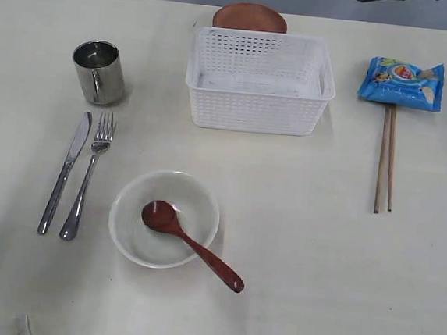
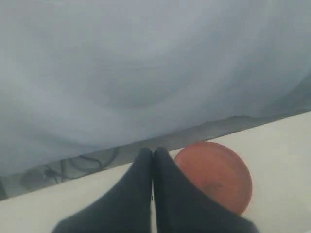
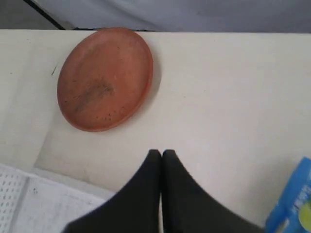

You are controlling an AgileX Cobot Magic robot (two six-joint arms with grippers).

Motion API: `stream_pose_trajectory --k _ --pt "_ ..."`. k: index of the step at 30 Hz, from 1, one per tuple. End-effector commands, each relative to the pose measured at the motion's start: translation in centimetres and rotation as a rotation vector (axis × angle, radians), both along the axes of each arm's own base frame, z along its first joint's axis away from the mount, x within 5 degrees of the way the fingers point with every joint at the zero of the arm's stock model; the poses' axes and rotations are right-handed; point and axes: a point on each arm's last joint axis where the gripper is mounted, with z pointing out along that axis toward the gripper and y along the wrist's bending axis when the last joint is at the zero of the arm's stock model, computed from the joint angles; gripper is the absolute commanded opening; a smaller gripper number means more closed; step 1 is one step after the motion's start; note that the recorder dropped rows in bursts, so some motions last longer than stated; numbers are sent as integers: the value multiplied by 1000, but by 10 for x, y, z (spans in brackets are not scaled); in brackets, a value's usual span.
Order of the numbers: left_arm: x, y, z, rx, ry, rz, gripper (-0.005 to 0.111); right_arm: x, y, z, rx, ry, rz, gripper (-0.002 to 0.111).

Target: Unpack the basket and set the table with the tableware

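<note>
The white basket (image 1: 260, 84) stands empty at the back middle of the table (image 1: 340, 272). Behind it lies the brown plate (image 1: 250, 18), also seen in the wrist views (image 2: 216, 174) (image 3: 105, 77). At left stand the steel cup (image 1: 99, 71), knife (image 1: 65, 171) and fork (image 1: 88, 174). The white bowl (image 1: 164, 219) holds the reddish-brown spoon (image 1: 189, 242). Two chopsticks (image 1: 386, 157) lie at right. My left gripper (image 2: 153, 154) is shut and empty beside the plate. My right gripper (image 3: 161, 154) is shut and empty above bare table, plate ahead. Only the right one's tip shows in the exterior view.
A blue chip bag (image 1: 401, 83) lies at the back right over the chopsticks' far ends; its corner shows in the right wrist view (image 3: 294, 204). The basket rim (image 3: 19, 204) is near the right gripper. Grey cloth hangs behind the table's far edge.
</note>
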Motion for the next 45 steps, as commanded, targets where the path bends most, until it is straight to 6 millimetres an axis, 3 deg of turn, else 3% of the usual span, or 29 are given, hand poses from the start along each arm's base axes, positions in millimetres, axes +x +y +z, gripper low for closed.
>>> stream_pose_trajectory --k 1,8,12,17,22,28,35,40,45 --pt "-5 4 11 16 -29 -9 0 25 6 -14 37 -71 39 0" --pt "-16 9 20 67 4 -25 0 57 18 -36 82 -101 92 0" --pt "-25 12 29 88 12 -35 0 62 41 -48 93 -118 145 0" --pt "-35 17 26 139 91 -50 0 65 70 -67 68 -158 201 0" --pt "-43 22 25 173 117 -39 0 63 81 -84 65 -84 158 0" --pt "-55 27 5 197 150 -49 0 68 67 -83 131 -45 40 1" --pt "-76 34 -22 200 157 -64 0 72 39 -81 222 1 -63 40" --pt "-95 40 -32 164 163 -48 0 73 35 -82 252 7 -73 31" --pt "-119 48 -46 143 172 -48 0 73 38 -88 258 6 -72 31"
